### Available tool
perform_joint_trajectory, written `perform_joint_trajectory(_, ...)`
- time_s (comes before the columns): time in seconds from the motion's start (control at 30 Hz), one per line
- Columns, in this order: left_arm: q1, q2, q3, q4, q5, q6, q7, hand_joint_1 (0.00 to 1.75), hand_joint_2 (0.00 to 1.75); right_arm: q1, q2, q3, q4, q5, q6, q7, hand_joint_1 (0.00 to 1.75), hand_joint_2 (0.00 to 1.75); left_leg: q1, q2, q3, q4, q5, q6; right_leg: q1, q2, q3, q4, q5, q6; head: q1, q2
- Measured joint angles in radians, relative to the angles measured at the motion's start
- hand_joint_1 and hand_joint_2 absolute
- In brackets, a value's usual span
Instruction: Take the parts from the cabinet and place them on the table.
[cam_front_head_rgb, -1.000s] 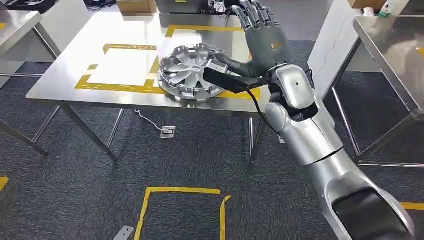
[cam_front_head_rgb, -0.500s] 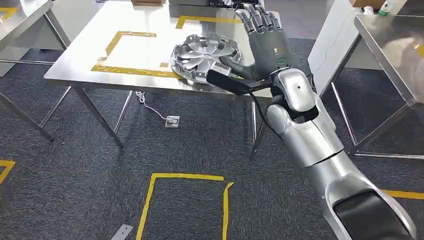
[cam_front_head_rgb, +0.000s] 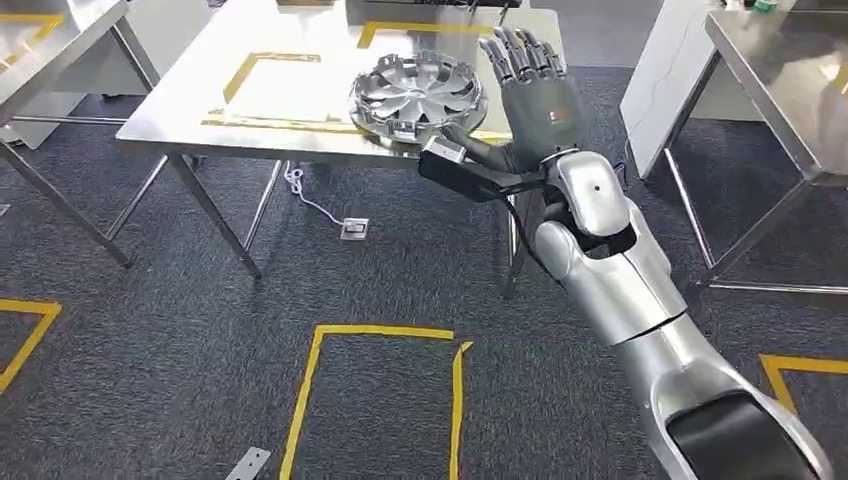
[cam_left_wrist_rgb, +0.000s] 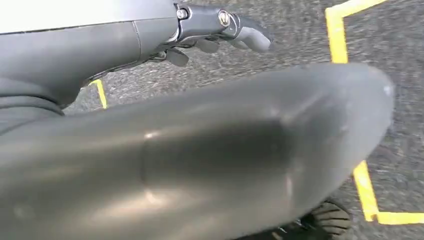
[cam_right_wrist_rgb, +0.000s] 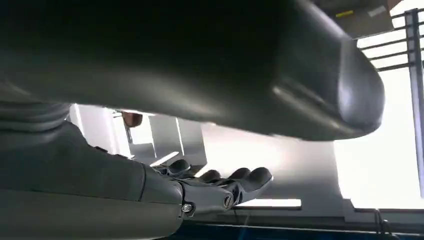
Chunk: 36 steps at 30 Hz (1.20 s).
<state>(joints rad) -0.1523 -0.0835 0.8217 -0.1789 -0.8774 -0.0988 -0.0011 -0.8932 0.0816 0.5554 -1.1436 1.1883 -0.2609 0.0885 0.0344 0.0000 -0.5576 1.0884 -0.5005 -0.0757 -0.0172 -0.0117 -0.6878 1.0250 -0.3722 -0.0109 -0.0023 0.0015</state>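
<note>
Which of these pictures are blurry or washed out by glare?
Head view: sharp, though the steel table glares white around the hubcap. Left wrist view: the left hand and carpet are smeared by blur. Right wrist view: the right hand is dark against blown-out white light.

The hubcap (cam_front_head_rgb: 418, 93) lies flat on the table (cam_front_head_rgb: 190, 110), close to the table's near edge and toward its right corner. It sits over the right side of a taped rectangle (cam_front_head_rgb: 245, 70) marked on the tabletop. The right hand (cam_front_head_rgb: 535, 95) is raised just right of the hubcap, above the table's near right corner, fingers spread and apart from it. A second table (cam_front_head_rgb: 790, 90) stands well to the right. A taped square (cam_front_head_rgb: 385, 335) lies on the floor before the table.
</note>
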Motion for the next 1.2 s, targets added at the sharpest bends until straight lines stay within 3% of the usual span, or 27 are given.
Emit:
perform_joint_trajectory(0.03, -0.001, -0.001, 0.000, 0.000, 0.000, 0.000, 0.000, 0.00, 0.00, 0.000, -0.001, -0.001, -0.003, 0.000, 0.000, 0.003, 0.00, 0.00, -0.014, -0.004, 0.041, -0.054, -0.034, 0.009, 0.003, 0.001, -0.013, 0.006, 0.007, 0.007, -0.004, 0.000)
perform_joint_trajectory(0.07, -0.001, -0.001, 0.000, 0.000, 0.000, 0.000, 0.000, 0.00, 0.00, 0.002, 0.000, -0.002, -0.004, 0.000, 0.000, 0.002, 0.00, 0.00, -0.015, -0.007, 0.026, -0.041, -0.025, 0.031, 0.005, 0.001, -0.011, 0.004, 0.013, 0.011, -0.001, 0.000)
perform_joint_trajectory(0.17, 0.000, -0.001, 0.000, 0.000, -0.001, 0.000, 0.000, 0.00, 0.00, 0.005, -0.002, -0.002, -0.005, 0.000, 0.000, 0.002, 0.00, 0.00, -0.013, -0.008, 0.007, -0.040, -0.011, 0.061, 0.004, 0.003, -0.016, -0.005, 0.044, 0.026, 0.004, 0.000)
perform_joint_trajectory(0.2, -0.001, -0.002, 0.000, 0.000, -0.001, 0.000, 0.001, 0.00, 0.00, 0.006, -0.009, -0.002, -0.005, 0.000, 0.000, 0.003, 0.00, 0.00, -0.010, -0.002, 0.000, -0.040, 0.001, 0.073, 0.002, 0.005, -0.024, 0.004, 0.026, 0.031, 0.007, 0.000)
perform_joint_trajectory(0.23, -0.001, -0.001, 0.000, 0.000, -0.001, 0.000, 0.001, 0.00, 0.00, 0.006, -0.010, -0.003, -0.005, 0.000, 0.001, 0.003, 0.00, 0.00, -0.010, -0.004, -0.012, -0.042, 0.008, 0.078, 0.002, 0.004, -0.034, 0.029, -0.017, 0.034, 0.009, 0.000)
perform_joint_trajectory(0.27, -0.002, 0.000, 0.000, 0.000, -0.001, 0.000, 0.001, 0.00, 0.00, 0.005, -0.010, -0.004, -0.005, 0.000, 0.001, 0.003, 0.00, 0.00, -0.011, -0.002, -0.030, -0.042, 0.026, 0.083, 0.003, 0.006, -0.062, 0.117, -0.105, 0.039, 0.016, 0.000)
perform_joint_trajectory(0.3, -0.001, 0.000, 0.000, 0.000, -0.001, 0.000, 0.001, 0.00, 0.00, 0.006, -0.010, -0.004, -0.005, 0.000, 0.000, 0.002, 0.00, 0.00, -0.013, -0.001, -0.044, -0.042, 0.038, 0.086, 0.003, 0.006, -0.083, 0.193, -0.157, 0.041, 0.017, 0.000)
perform_joint_trajectory(0.33, -0.001, 0.001, 0.000, 0.000, 0.000, 0.000, 0.001, 0.00, 0.00, 0.009, -0.010, -0.004, -0.005, 0.000, 0.000, 0.002, 0.00, 0.00, -0.017, 0.000, -0.062, -0.041, 0.051, 0.088, 0.003, 0.006, -0.101, 0.282, -0.197, 0.040, 0.017, 0.000)
perform_joint_trajectory(0.37, -0.001, 0.001, 0.000, 0.000, 0.000, 0.000, 0.001, 0.00, 0.00, 0.013, -0.010, -0.004, -0.005, 0.000, 0.000, 0.002, 0.00, 0.00, -0.019, 0.000, -0.076, -0.041, 0.061, 0.089, 0.005, 0.006, -0.102, 0.326, -0.201, 0.036, 0.017, 0.000)
perform_joint_trajectory(0.4, -0.001, 0.002, 0.001, 0.000, 0.001, 0.000, 0.001, 0.00, 0.00, 0.018, -0.010, -0.004, -0.005, 0.000, 0.000, 0.002, 0.00, 0.00, -0.022, 0.000, -0.090, -0.041, 0.072, 0.090, 0.009, 0.007, -0.085, 0.329, -0.183, 0.029, 0.018, 0.000)
perform_joint_trajectory(0.43, -0.001, 0.002, 0.001, 0.000, 0.001, 0.000, 0.000, 0.00, 0.00, 0.022, -0.010, -0.004, -0.005, 0.002, 0.000, 0.002, 0.00, 0.00, -0.026, 0.000, -0.103, -0.041, 0.082, 0.090, 0.015, 0.009, -0.044, 0.291, -0.152, 0.019, 0.019, 0.000)
perform_joint_trajectory(0.5, -0.001, 0.003, 0.001, 0.000, 0.001, 0.000, 0.000, 0.00, 0.00, 0.024, -0.010, -0.008, -0.007, 0.006, 0.000, 0.002, 0.00, 0.00, -0.035, -0.002, -0.122, -0.041, 0.102, 0.091, 0.032, 0.014, 0.083, 0.126, -0.118, -0.018, 0.022, 0.000)
perform_joint_trajectory(0.53, -0.001, -0.003, 0.001, 0.000, 0.001, 0.000, 0.000, 0.00, 0.00, 0.025, -0.010, -0.010, -0.016, 0.007, 0.000, 0.002, 0.00, 0.00, -0.035, 0.000, -0.128, -0.042, 0.111, 0.087, 0.041, 0.013, 0.141, 0.032, -0.164, -0.047, 0.020, 0.000)
perform_joint_trajectory(0.57, -0.001, 0.000, 0.001, -0.001, 0.001, 0.000, 0.000, 0.00, 0.00, 0.026, -0.010, -0.011, -0.023, 0.009, -0.001, 0.002, 0.00, 0.00, -0.033, 0.000, -0.126, -0.048, 0.120, 0.082, 0.042, 0.007, 0.156, 0.010, -0.158, -0.030, 0.019, 0.000)
perform_joint_trajectory(0.67, -0.001, 0.000, 0.002, 0.000, 0.000, -0.002, 0.000, 0.00, 0.00, 0.026, -0.014, -0.017, -0.024, 0.010, 0.002, 0.002, 0.00, 0.00, -0.026, 0.002, -0.122, -0.070, 0.150, 0.063, 0.052, 0.009, 0.149, -0.011, -0.128, -0.040, 0.028, 0.000)
perform_joint_trajectory(0.7, -0.001, 0.003, 0.002, 0.000, -0.001, -0.002, 0.000, 0.00, 0.00, 0.028, -0.014, -0.018, -0.024, 0.010, 0.002, 0.002, 0.00, 0.00, -0.027, 0.002, -0.129, -0.066, 0.146, 0.060, 0.034, 0.002, 0.152, -0.034, -0.105, -0.037, 0.029, 0.000)
perform_joint_trajectory(0.73, 0.001, 0.003, 0.002, 0.000, -0.002, -0.002, 0.001, 0.00, 0.00, 0.029, -0.014, -0.019, -0.024, 0.010, 0.004, 0.002, 0.00, 0.00, -0.030, -0.001, -0.141, -0.047, 0.101, 0.057, 0.034, 0.002, 0.142, -0.041, -0.090, -0.042, 0.028, 0.000)
perform_joint_trajectory(0.8, 0.000, 0.003, 0.002, 0.001, -0.006, -0.004, 0.002, 0.00, 0.00, 0.033, -0.015, -0.020, -0.024, 0.014, 0.005, 0.003, 0.00, 0.00, -0.024, -0.002, -0.173, 0.082, -0.020, 0.046, 0.031, 0.002, 0.112, -0.041, -0.066, -0.041, 0.027, 0.000)
perform_joint_trajectory(0.83, -0.001, 0.006, 0.002, 0.001, -0.006, -0.004, 0.002, 0.00, 0.00, 0.040, -0.016, -0.021, -0.024, 0.016, 0.005, 0.003, 0.00, 0.00, -0.021, -0.002, -0.187, 0.154, -0.057, 0.040, 0.031, 0.001, 0.099, -0.040, -0.055, -0.038, 0.027, 0.000)
perform_joint_trajectory(0.87, -0.001, 0.006, 0.002, 0.001, -0.008, -0.004, 0.003, 0.00, 0.00, 0.048, -0.017, -0.022, -0.024, 0.016, 0.005, 0.003, 0.00, 0.00, -0.019, -0.001, -0.192, 0.209, -0.065, 0.034, 0.029, 0.001, 0.085, -0.039, -0.045, -0.035, 0.027, 0.000)
perform_joint_trajectory(0.9, -0.001, 0.007, 0.002, 0.001, -0.009, -0.004, 0.003, 0.00, 0.00, 0.055, -0.018, -0.023, -0.024, 0.016, 0.005, 0.003, 0.00, 0.00, -0.016, -0.001, -0.182, 0.228, -0.046, 0.029, 0.025, 0.000, 0.070, -0.036, -0.035, -0.031, 0.027, 0.000)
perform_joint_trajectory(0.93, -0.001, 0.007, 0.002, 0.001, -0.010, -0.004, 0.003, 0.00, 0.00, 0.060, -0.019, -0.023, -0.024, 0.016, 0.005, 0.003, 0.00, 0.00, -0.012, -0.001, -0.151, 0.205, -0.008, 0.021, 0.020, -0.001, 0.052, -0.030, -0.025, -0.024, 0.027, 0.000)
perform_joint_trajectory(0.97, -0.001, 0.008, 0.002, 0.000, -0.010, -0.004, 0.003, 0.00, 0.00, 0.060, -0.019, -0.024, -0.024, 0.016, 0.005, 0.003, 0.00, 0.00, -0.007, 0.000, -0.103, 0.146, 0.029, 0.014, 0.013, -0.001, 0.033, -0.021, -0.018, -0.016, 0.027, 0.000)
perform_joint_trajectory(1.0, -0.002, 0.008, 0.002, 0.000, -0.011, -0.004, 0.003, 0.00, 0.00, 0.060, -0.019, -0.025, -0.024, 0.017, 0.005, 0.003, 0.00, 0.00, 0.001, 0.002, -0.043, 0.066, 0.044, 0.004, 0.008, -0.001, 0.017, -0.008, -0.013, -0.009, 0.026, 0.000)
perform_joint_trajectory(1.03, -0.005, 0.005, 0.002, 0.000, -0.012, -0.004, 0.003, 0.00, 0.00, 0.060, -0.019, -0.027, -0.024, 0.016, 0.004, 0.003, 0.00, 0.00, -0.001, 0.001, -0.002, -0.005, -0.013, -0.012, 0.009, 0.000, 0.004, 0.001, -0.008, -0.002, 0.023, 0.000)
perform_joint_trajectory(1.07, -0.006, 0.005, 0.002, -0.001, -0.012, -0.005, 0.004, 0.00, 0.00, 0.060, -0.021, -0.032, -0.024, 0.016, 0.005, 0.003, 0.00, 0.00, -0.009, -0.007, 0.025, -0.044, -0.027, 0.013, 0.014, 0.000, -0.006, 0.010, -0.003, 0.005, 0.019, 0.000)
perform_joint_trajectory(1.2, -0.006, 0.003, 0.002, 0.000, -0.012, -0.006, 0.009, 0.00, 0.00, 0.058, -0.031, -0.045, 0.001, 0.008, 0.023, 0.006, 0.00, 0.00, -0.005, -0.004, -0.005, -0.032, -0.005, 0.063, 0.012, 0.002, -0.013, 0.006, 0.019, 0.022, 0.025, 0.000)
